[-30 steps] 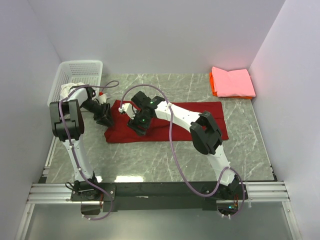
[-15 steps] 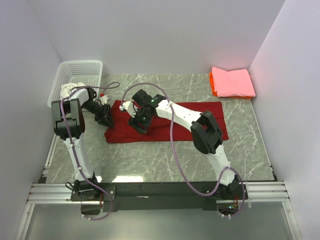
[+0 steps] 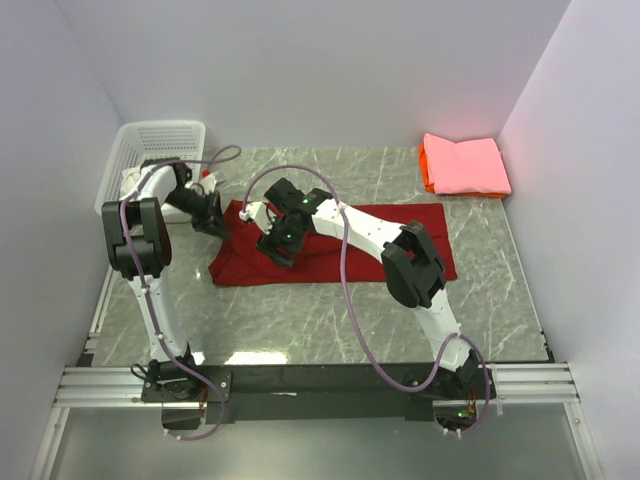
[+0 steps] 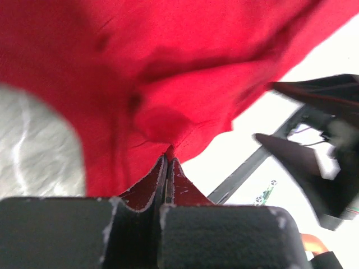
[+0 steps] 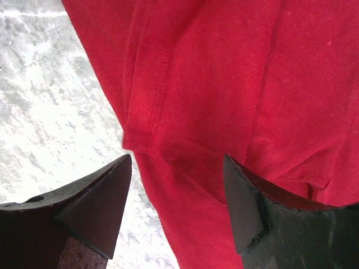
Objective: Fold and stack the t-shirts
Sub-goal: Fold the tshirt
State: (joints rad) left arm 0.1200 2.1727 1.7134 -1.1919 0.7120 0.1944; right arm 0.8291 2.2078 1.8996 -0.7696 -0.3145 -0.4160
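The deep red t-shirt (image 3: 310,265) lies flat across the middle of the table (image 3: 300,320), its long axis parallel to the near edge, one end towards the left edge and the other reaching towards the right edge. The left gripper (image 3: 215,222) sits at the shirt's left end. In the left wrist view its fingers (image 4: 146,188) are pressed together with a fold of the red cloth (image 4: 140,67) pinched between them. The right gripper (image 3: 278,250) is just to the right of it, over the left part of the same shirt. In the right wrist view its fingers (image 5: 95,207) stand spread apart with a hemmed edge of the cloth (image 5: 190,84) lying between them, nothing gripped. So nearly all the shirt lies to the right of both grippers, and any fold of this end probably has to travel that way. The folded pink t-shirt (image 3: 468,162) rests on an orange t-shirt (image 3: 428,175) in the far-right corner, well apart.
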